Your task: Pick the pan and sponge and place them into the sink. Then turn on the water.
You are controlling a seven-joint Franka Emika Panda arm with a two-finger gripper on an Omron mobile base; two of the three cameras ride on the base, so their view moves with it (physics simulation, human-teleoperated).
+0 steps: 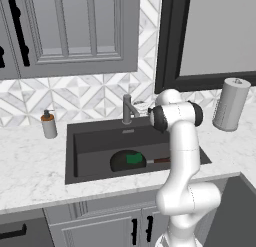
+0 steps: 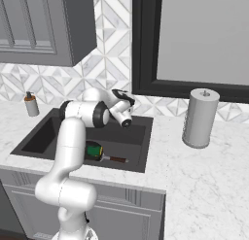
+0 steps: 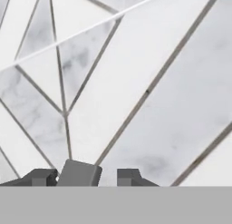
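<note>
The black pan (image 1: 119,162) lies in the black sink (image 1: 90,141), its reddish-brown handle (image 1: 161,161) pointing right. The green sponge (image 1: 133,158) rests on the pan. From the right base view the pan (image 2: 92,151) and sponge (image 2: 94,150) sit near the sink's front wall (image 2: 121,168). The grey faucet (image 1: 127,111) stands at the sink's back edge, and my hand is up beside it, facing the tiled wall. In the hand view my gripper (image 3: 87,175) has a grey faucet lever (image 3: 79,173) between its fingers, which stand open around it. Water is out of view.
A soap dispenser (image 1: 48,125) stands on the marble counter left of the sink. A grey paper towel roll (image 1: 231,104) is on the right, under the dark-framed window (image 2: 194,40). Grey wall cabinets (image 1: 75,31) hang above the left counter.
</note>
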